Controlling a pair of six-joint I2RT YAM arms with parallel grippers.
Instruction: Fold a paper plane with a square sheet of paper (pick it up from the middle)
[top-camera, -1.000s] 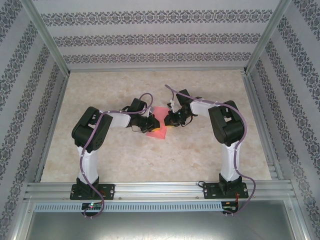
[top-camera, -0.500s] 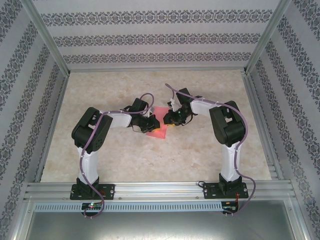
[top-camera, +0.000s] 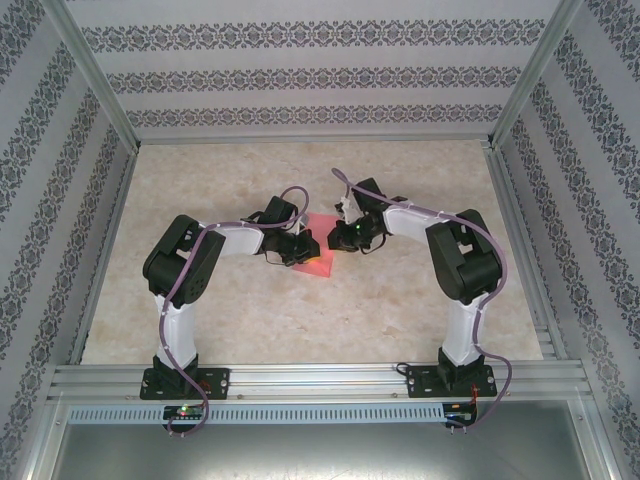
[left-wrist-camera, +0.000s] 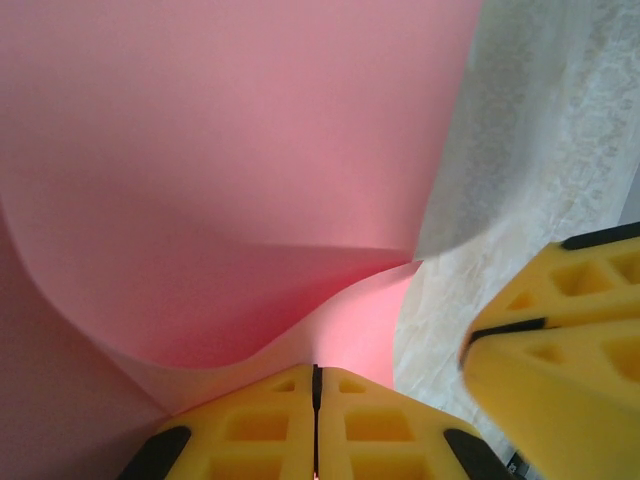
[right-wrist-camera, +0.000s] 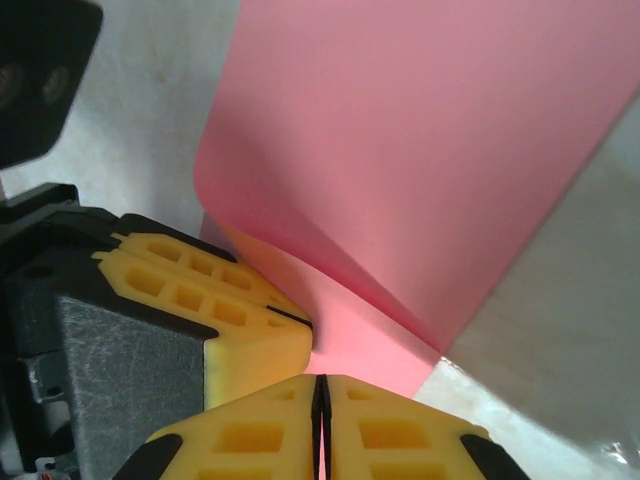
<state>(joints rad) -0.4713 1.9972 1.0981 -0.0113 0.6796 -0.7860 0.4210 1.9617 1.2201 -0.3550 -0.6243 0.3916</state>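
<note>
The sheet of paper (top-camera: 319, 258) is sitting near the middle of the table (top-camera: 260, 320), between the two arms, and both grippers are meeting over it. The left gripper (left-wrist-camera: 315, 425) is pressing its yellow fingers flat together, with their tips resting on the pink paper (so it is pressing the sheet down). In front of it the paper is curling upward in a soft bend, not a sharp crease. The right gripper (right-wrist-camera: 320, 430) is reaching in from the opposite side: its fingers are closed a little above the sheet, just beside the left gripper.
</note>
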